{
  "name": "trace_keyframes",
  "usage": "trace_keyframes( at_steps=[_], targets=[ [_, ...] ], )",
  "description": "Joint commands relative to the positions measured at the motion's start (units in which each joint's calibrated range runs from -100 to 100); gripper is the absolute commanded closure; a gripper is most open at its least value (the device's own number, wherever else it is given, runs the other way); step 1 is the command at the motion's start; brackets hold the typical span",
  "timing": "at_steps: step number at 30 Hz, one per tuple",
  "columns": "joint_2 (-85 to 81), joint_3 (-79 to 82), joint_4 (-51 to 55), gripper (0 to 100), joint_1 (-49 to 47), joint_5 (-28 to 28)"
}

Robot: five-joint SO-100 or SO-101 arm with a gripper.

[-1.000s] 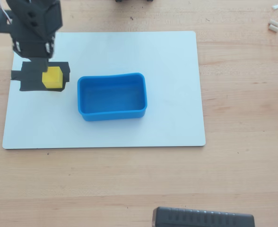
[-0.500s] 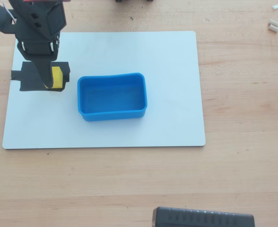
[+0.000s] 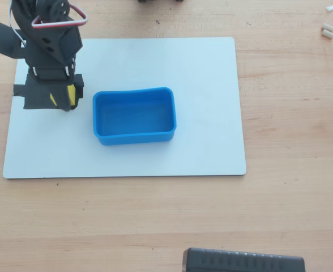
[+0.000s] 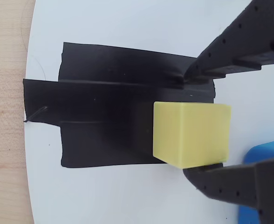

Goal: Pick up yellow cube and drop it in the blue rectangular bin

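Wooden surface (image 3: 155,215) carries a white board (image 3: 212,85) with black tape (image 4: 104,126). My end effector (image 4: 200,123) is closing around the cube (image 4: 193,135) beside the bin (image 3: 135,137).

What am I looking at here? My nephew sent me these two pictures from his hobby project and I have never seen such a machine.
It is a small robot arm with a two-finger gripper, a clamp that works like a hand. One picture is taken by a camera looking straight down on a wooden table. The other comes from a camera riding on the arm's wrist, so it sees the clamp up close.

On the table lies a white board. On it stand a blue rectangular bin, with nothing visible inside, and a patch of black tape near the board's left edge in the overhead view.

In the wrist view the two dark fingers are closing in on opposite sides of a yellow cube, so the cube is not yet held. From above, the arm hides most of it; it sits left of the bin, not over it.
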Motion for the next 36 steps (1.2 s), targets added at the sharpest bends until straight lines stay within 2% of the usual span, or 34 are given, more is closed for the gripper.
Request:
trace_keyframes(
  at_steps=[1,7,18,22,26,30,36],
  targets=[
    [-0.3,-5.5,-0.6,84,-0.2,-0.3],
    [-2.1,-5.6,0.8,86,-0.7,-1.5],
    [-16.2,-10.8,19.7,86,-8.1,-6.4],
    [-23.5,-5.7,21.3,86,-13.4,-8.5],
    [-27.4,-1.3,18.6,86,-19.8,-11.5],
    [-33.2,9.0,10.7,86,-23.8,-12.2],
    [-34.8,19.2,-1.7,86,-23.0,-12.3]
  ],
)
